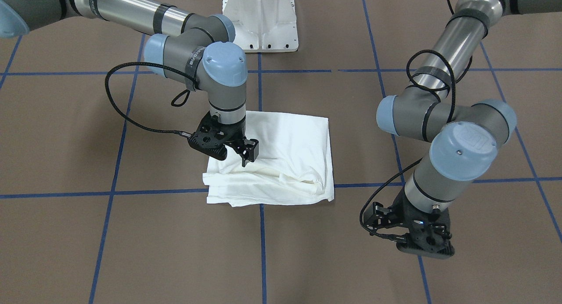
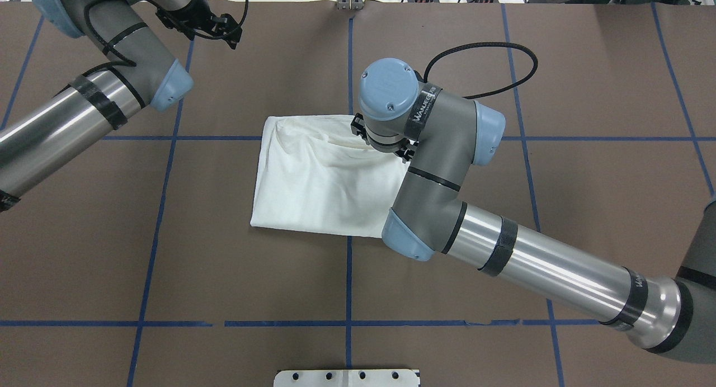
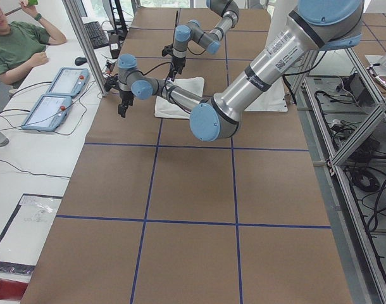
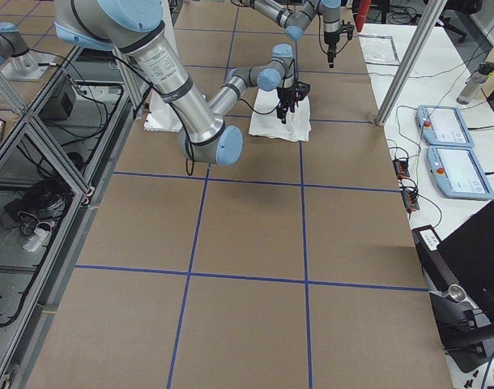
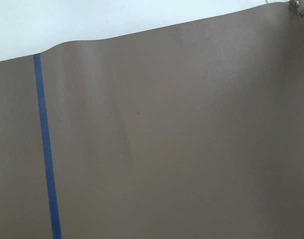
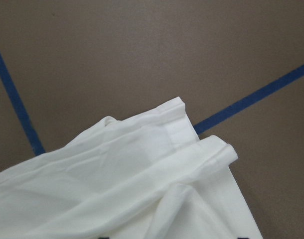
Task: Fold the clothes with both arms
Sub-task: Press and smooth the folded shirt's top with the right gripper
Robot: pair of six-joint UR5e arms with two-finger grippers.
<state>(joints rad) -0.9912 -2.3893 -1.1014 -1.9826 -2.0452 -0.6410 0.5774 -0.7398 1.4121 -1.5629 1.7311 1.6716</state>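
Observation:
The white shirt (image 1: pixel 285 141) lies folded into a rough square at the table's middle, with rumpled folds along the edge far from the robot. It also shows in the overhead view (image 2: pixel 319 180) and the right wrist view (image 6: pixel 142 189). My right gripper (image 1: pixel 248 157) hangs just above the shirt's corner near that rumpled edge, open and holding nothing. In the overhead view its wrist hides it. My left gripper (image 1: pixel 380 220) is open and empty, low over bare brown table, well away from the shirt; it also shows in the overhead view (image 2: pixel 224 32).
The white pedestal base (image 1: pixel 261 18) stands at the robot's side of the table. Blue tape lines (image 1: pixel 262 233) grid the brown table cover. An operator (image 3: pixel 16 44) sits at a side desk with two teach pendants (image 3: pixel 60 95).

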